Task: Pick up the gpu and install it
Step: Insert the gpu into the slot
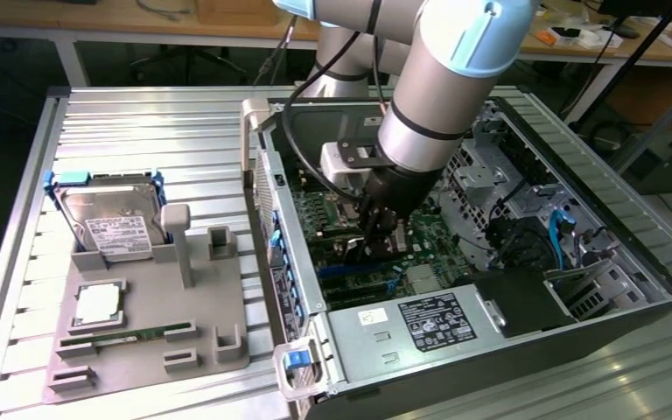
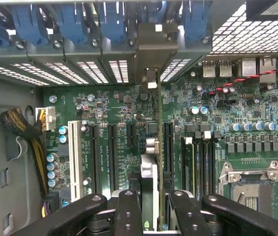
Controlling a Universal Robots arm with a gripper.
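Observation:
My gripper point(image 1: 380, 238) reaches down into the open computer case point(image 1: 616, 219), just above the green motherboard point(image 1: 430, 229). It is shut on the gpu point(image 2: 148, 169), which the wrist view shows edge-on between the black fingers point(image 2: 129, 209). The card's silver metal bracket point(image 2: 151, 46) sits against the row of rear slot openings under the blue latches point(image 2: 114, 22). The card's lower edge lies along the dark expansion slots point(image 2: 168, 147) of the motherboard point(image 2: 104, 105). Whether it is seated in a slot I cannot tell.
Left of the case in the exterior view, a grey fixture point(image 1: 137, 359) holds a silver hard drive with blue rails point(image 1: 108, 214), a processor chip point(image 1: 99, 302) and a green memory stick point(image 1: 126, 335). The power supply point(image 1: 430, 319), drive cage point(image 1: 488, 166), cable bundle point(image 2: 23, 128) and processor socket point(image 2: 249, 189) crowd the case.

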